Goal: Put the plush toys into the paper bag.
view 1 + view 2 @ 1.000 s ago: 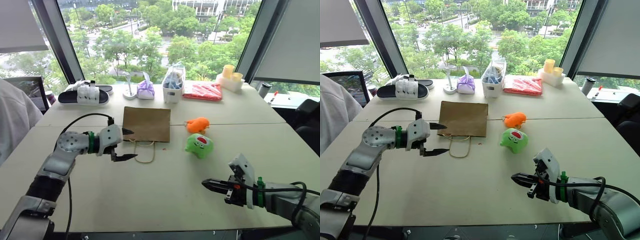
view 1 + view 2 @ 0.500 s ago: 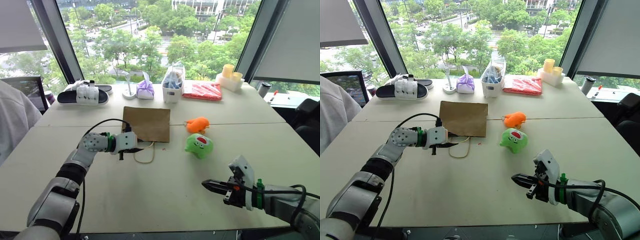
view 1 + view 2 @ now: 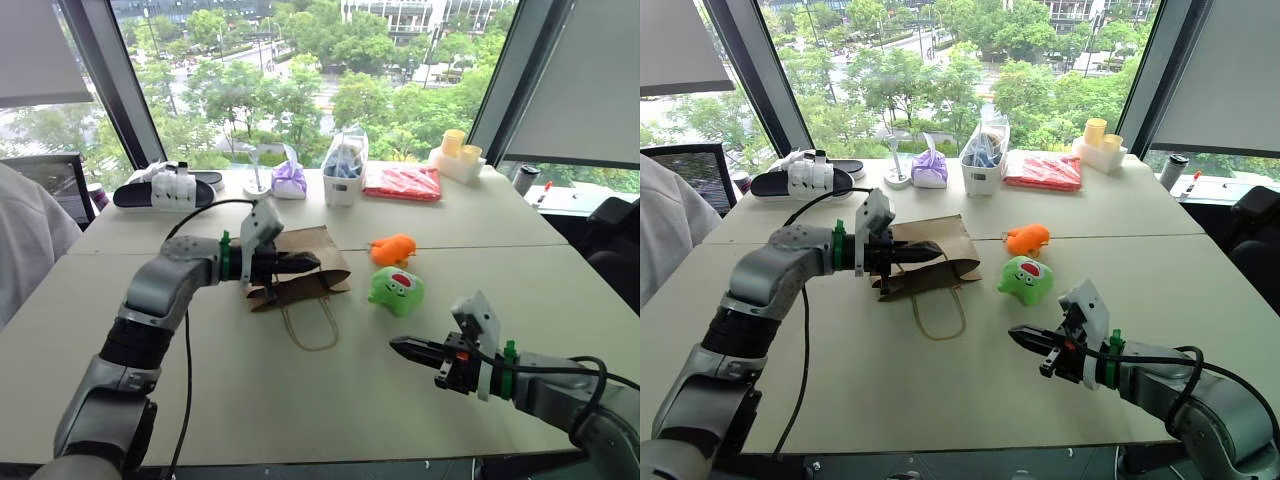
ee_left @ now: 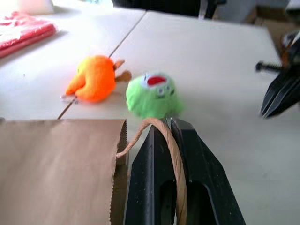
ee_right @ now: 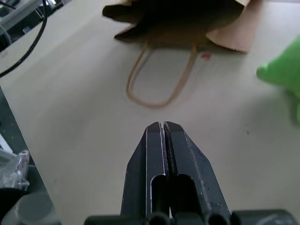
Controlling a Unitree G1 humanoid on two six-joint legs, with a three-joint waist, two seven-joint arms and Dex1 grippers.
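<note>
The brown paper bag [image 3: 318,268] lies near the table's middle with its mouth edge raised off the surface. My left gripper [image 3: 313,263] is shut on one twine handle [image 4: 174,154] of the bag, pointing toward the toys. The other handle loop [image 3: 320,325] rests flat on the table. To the right of the bag sit the green plush toy [image 3: 396,290] and, just behind it, the orange plush toy [image 3: 393,248]. My right gripper [image 3: 396,344] hovers shut and empty over the near table, in front of the green toy, tips aimed toward the bag.
Along the far edge stand black slippers [image 3: 165,190], a purple pouch [image 3: 291,178], a clear bag of blue items [image 3: 345,160], a red packet [image 3: 405,182] and yellow cups [image 3: 455,150]. A person's sleeve [image 3: 30,240] shows at the left.
My left gripper went from open to shut on the bag's handle, then rose and swung right, lifting and turning the bag's mouth. The right gripper edged up toward the bag.
</note>
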